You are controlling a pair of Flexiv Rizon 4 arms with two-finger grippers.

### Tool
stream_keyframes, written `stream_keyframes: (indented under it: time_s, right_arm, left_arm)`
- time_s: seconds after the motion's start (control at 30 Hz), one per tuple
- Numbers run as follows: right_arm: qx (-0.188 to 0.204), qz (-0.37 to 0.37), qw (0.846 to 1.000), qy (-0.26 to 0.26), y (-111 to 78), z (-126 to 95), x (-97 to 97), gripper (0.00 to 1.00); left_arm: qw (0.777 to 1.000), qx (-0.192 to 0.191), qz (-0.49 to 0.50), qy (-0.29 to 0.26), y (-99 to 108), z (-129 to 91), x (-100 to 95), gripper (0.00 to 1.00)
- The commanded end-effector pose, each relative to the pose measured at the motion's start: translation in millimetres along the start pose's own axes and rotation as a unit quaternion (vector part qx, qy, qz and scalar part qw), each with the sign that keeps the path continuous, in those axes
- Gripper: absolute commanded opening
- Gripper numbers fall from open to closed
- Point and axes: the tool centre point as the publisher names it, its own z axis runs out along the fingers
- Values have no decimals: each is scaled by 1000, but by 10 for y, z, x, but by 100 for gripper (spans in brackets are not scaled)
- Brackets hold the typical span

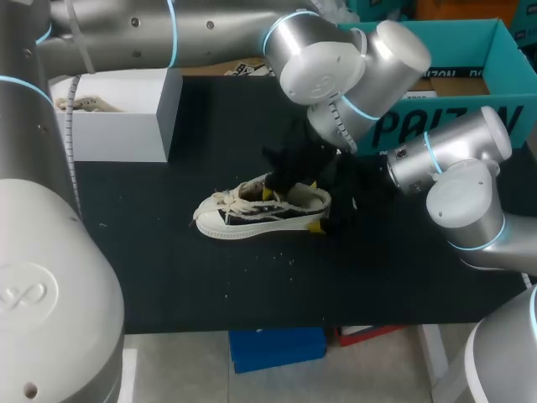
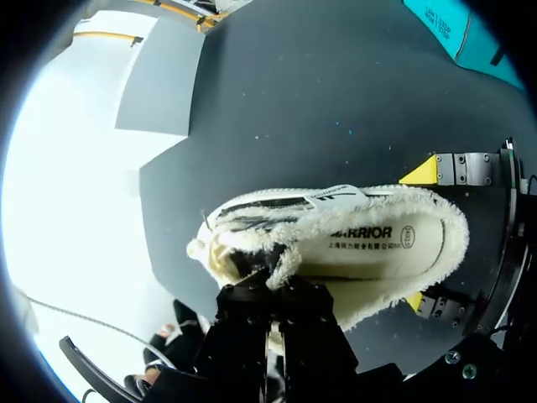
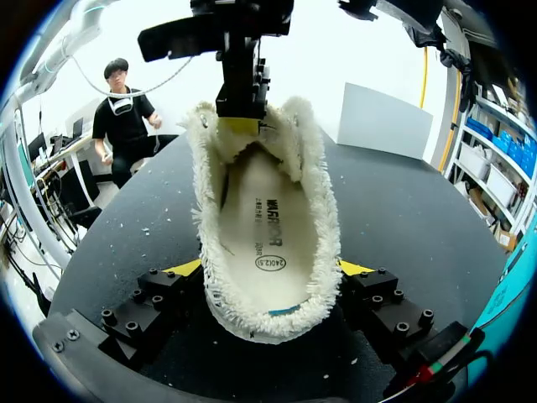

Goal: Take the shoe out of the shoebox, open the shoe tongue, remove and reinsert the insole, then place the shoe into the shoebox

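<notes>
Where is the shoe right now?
In the head view, the shoe sits near the middle of the black table, out of the white box at the back left.

A table (image 1: 210, 285) fills the space in front of me, its top covered edge to edge by a dark, matte mat. Pale specks (image 1: 290, 259) and bits of fluff lie scattered over it, thickest near the middle and the front. The front edge runs straight. Soft, even light lies on the mat. A teal box (image 1: 453, 46) stands open at the far right corner; whether it rests on the table I cannot tell.
</notes>
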Motion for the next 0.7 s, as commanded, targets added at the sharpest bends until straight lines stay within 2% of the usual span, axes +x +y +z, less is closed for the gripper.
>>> stream_keyframes:
  time_s: [0.03,0.33,0.7]
  right_arm:
    - [1,1,1000,-1,9,15,-5,0]
    - [1,1,1000,-1,9,15,-5,0]
    - [1,1,1000,-1,9,15,-5,0]
  left_arm:
    - [1000,16,-5,16,85,-102,-183,0]
    - [999,32,-21,28,140,-165,-368,0]
    - [997,47,-51,22,188,-106,-642,0]
